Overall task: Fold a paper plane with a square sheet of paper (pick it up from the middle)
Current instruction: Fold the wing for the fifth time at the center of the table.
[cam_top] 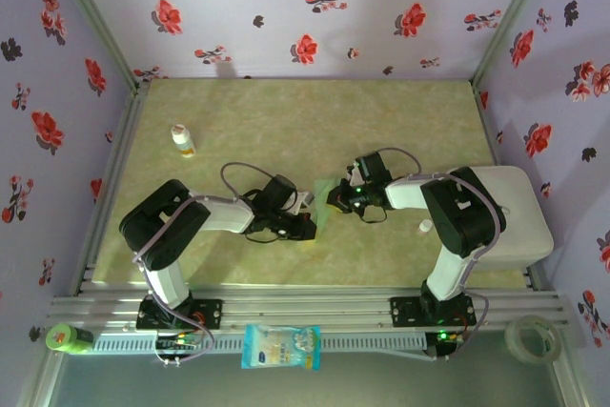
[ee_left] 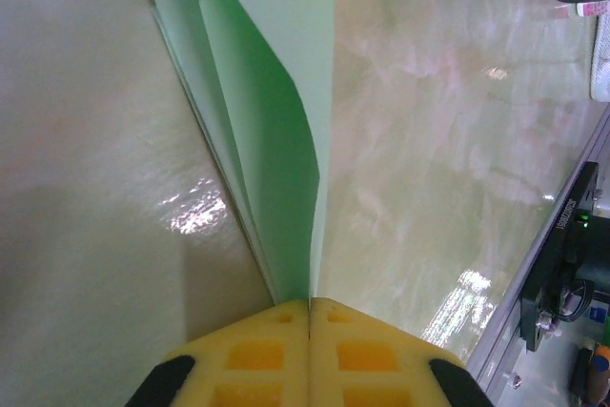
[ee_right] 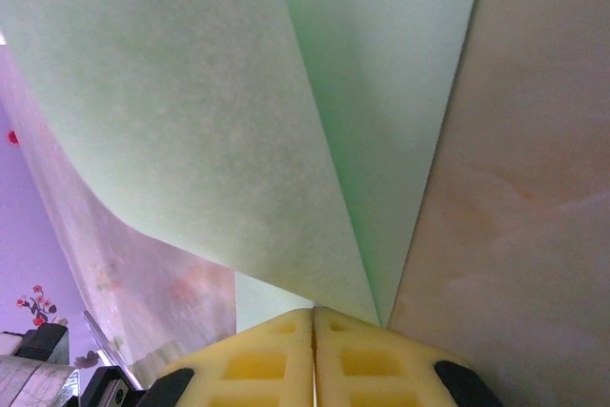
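Top external view has the two arms reaching inward so that their tips nearly meet over the middle of the tabletop (cam_top: 400,121), a little toward its near edge. Between them is the sheet of paper (cam_top: 324,195), pale mint green and already folded into several layers. The left claw (cam_top: 307,228) comes at it from the left side and the right claw (cam_top: 337,199) from the right side, each touching the paper. From the left wrist camera, the yellow pads (ee_left: 257,355) are pressed flat together, and the paper's creased edge runs straight down into the seam between them, so this claw is pinching the sheet. The layers fan upward from there, and one flap bows away from the rest. From the right wrist camera, the pads there (ee_right: 257,359) are also pressed together with no gap. The green layers converge right at their tips, one broad flap curling over to the left, and this claw looks to be nipping the paper too. Whether the sheet's lower edge rests on the tabletop I cannot tell. A small white bottle (cam_top: 182,140) stands well apart toward the far left corner. On the rail along the near edge lies a white-and-blue packet (cam_top: 281,345), with a roll of tape (cam_top: 532,335) off toward the right corner.
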